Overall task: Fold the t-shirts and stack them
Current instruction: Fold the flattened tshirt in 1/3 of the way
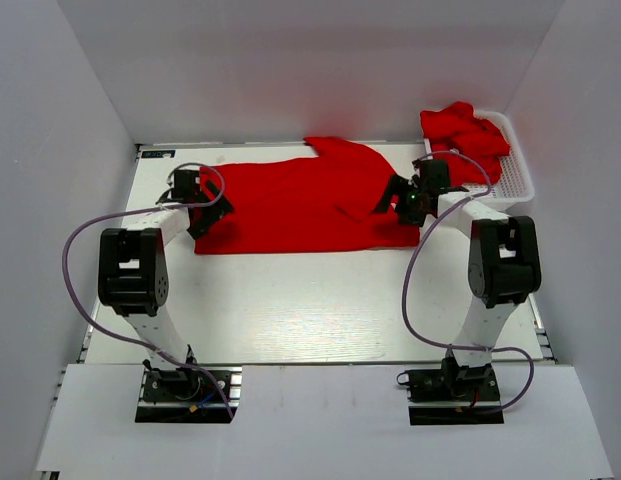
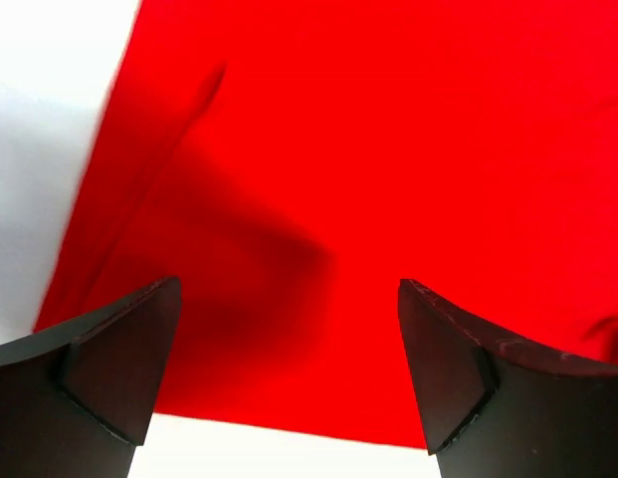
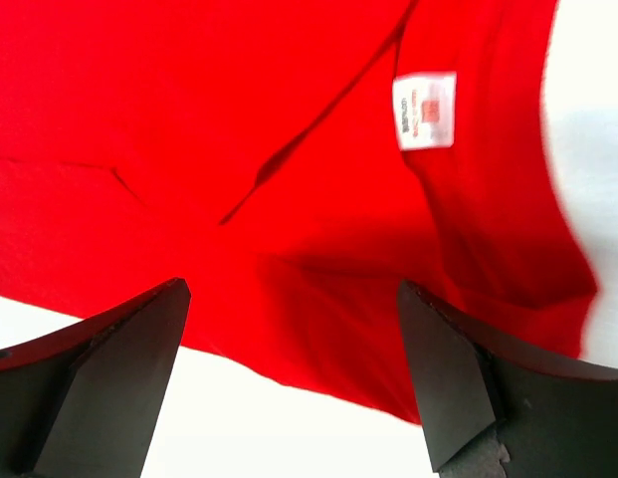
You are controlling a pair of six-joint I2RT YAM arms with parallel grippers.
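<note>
Beneath the left jaws and the right jaws, all wide open and empty, the shirt [image 1: 300, 205] lay flat on the surface [image 1: 310, 300], likely spread for folding.

**Materials and finishes at the work area**

The spread t-shirt [image 1: 300, 205] lying under and ahead of both sets of jaws is seen to be soft, matt red cloth, smooth except for shallow creases and a raised seam line. A white label [image 3: 425, 110] with small red print is sewn onto it ahead of the jaws of the right gripper [image 3: 294, 368], nearer the right finger. The fingers [image 2: 109, 368] of the left gripper [image 2: 289, 349] are formed of a dark, matt, hard material with faintly grained faces. The table [image 1: 290, 300] under the jaws is finished smooth and white, with a slight sheen. Beyond the right jaws, to their right, crumpled t-shirts [image 1: 465, 130] of the same cloth are held in a white plastic mesh basket [image 1: 515, 175].
</note>
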